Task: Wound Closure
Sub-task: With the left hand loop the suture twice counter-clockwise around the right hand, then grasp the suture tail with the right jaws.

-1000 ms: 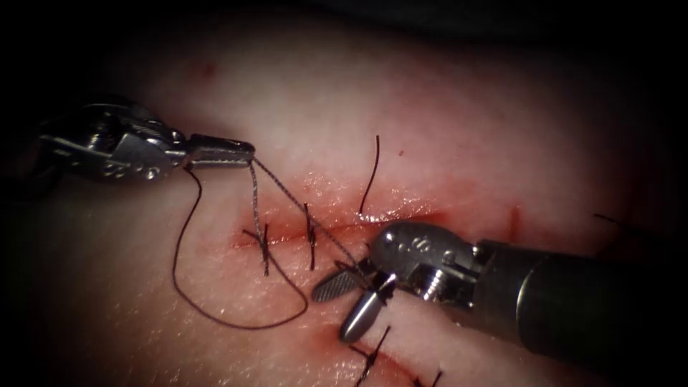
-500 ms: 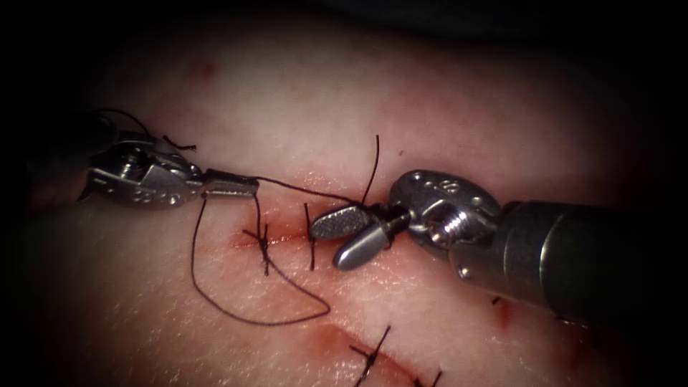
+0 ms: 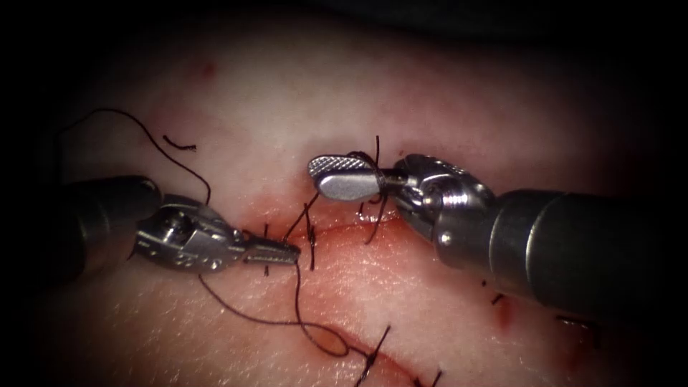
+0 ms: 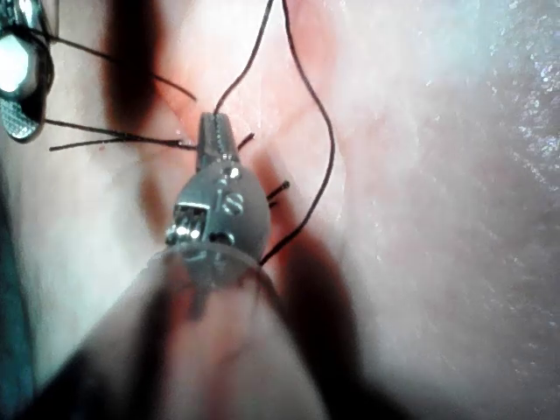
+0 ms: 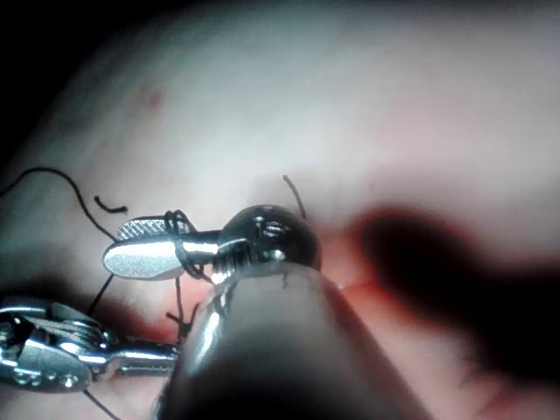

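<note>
Thread (image 3: 299, 301) looped round the right tool (image 3: 342, 177), centre frame above the cut (image 3: 344, 231).
Its jaws gape slightly, gripping nothing; left tool (image 3: 276, 252), lying level from lower left, pinches the thread.

The left tool (image 3: 283, 252) is held low with its fingers closed on the thread (image 3: 301, 301), while the right tool (image 3: 337, 177) is kept higher, fingers parted, thread looped around them

Tissue (image 3: 444, 93) carries stitches (image 3: 311, 240), loose thread (image 3: 244, 315)
</note>
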Controlling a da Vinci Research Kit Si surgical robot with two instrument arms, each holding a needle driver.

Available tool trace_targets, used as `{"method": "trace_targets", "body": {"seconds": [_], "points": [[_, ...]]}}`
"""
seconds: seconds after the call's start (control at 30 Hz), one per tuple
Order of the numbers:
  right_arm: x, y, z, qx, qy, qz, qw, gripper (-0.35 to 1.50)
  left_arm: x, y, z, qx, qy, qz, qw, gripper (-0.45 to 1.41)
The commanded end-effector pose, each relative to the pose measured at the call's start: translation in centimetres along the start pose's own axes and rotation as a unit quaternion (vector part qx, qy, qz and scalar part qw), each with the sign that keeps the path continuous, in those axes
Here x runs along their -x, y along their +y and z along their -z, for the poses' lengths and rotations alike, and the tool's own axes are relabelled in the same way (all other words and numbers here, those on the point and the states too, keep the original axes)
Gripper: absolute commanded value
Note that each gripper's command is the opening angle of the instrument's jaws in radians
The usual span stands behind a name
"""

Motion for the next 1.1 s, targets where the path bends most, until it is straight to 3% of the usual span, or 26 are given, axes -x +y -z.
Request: {"method": "trace_targets", "body": {"seconds": [0.03, 0.07, 0.17, 0.23, 0.27, 0.4, 0.53, 0.7, 0.8, 1.1], "points": [[0.05, 0.07, -0.09, 0.003, 0.015, 0.007, 1.000, 0.20, 0.00, -0.03, -0.10, -0.002, 0.003, -0.005, 1.000, -0.45], [0.05, 0.07, -0.09, 0.009, 0.029, 0.014, 0.999, 0.17, -0.05, -0.02, -0.14, -0.003, 0.006, -0.007, 1.000, -0.45], [0.06, 0.08, -0.11, 0.017, 0.052, 0.033, 0.998, 0.41, -0.20, -0.01, -0.23, -0.004, 0.011, -0.008, 1.000, -0.45], [0.08, 0.09, -0.12, 0.023, 0.066, 0.056, 0.996, 0.73, -0.31, -0.03, -0.28, -0.005, 0.014, -0.010, 1.000, -0.45], [0.12, 0.09, -0.12, 0.030, 0.081, 0.078, 0.993, 0.99, -0.39, -0.06, -0.30, -0.006, 0.016, -0.010, 1.000, -0.45], [0.20, 0.11, -0.08, 0.033, 0.060, 0.155, 0.986, 1.16, -0.57, -0.12, -0.31, -0.007, 0.021, -0.009, 1.000, -0.45], [0.28, 0.12, -0.03, 0.089, 0.039, 0.192, 0.977, 1.16, -0.68, -0.16, -0.28, -0.007, 0.024, -0.005, 1.000, -0.45], [0.41, 0.09, 0.12, 0.180, 0.012, 0.240, 0.954, 1.18, -0.80, -0.18, -0.22, -0.006, 0.030, -0.005, 1.000, -0.45], [0.42, 0.05, 0.32, 0.237, 0.004, 0.256, 0.937, 1.08, -0.86, -0.20, -0.16, -0.004, 0.026, -0.004, 1.000, -0.45], [0.26, 0.12, 0.64, 0.296, 0.007, 0.271, 0.916, 1.04, -0.81, -0.24, -0.22, -0.014, 0.018, -0.002, 1.000, -0.45]]}}
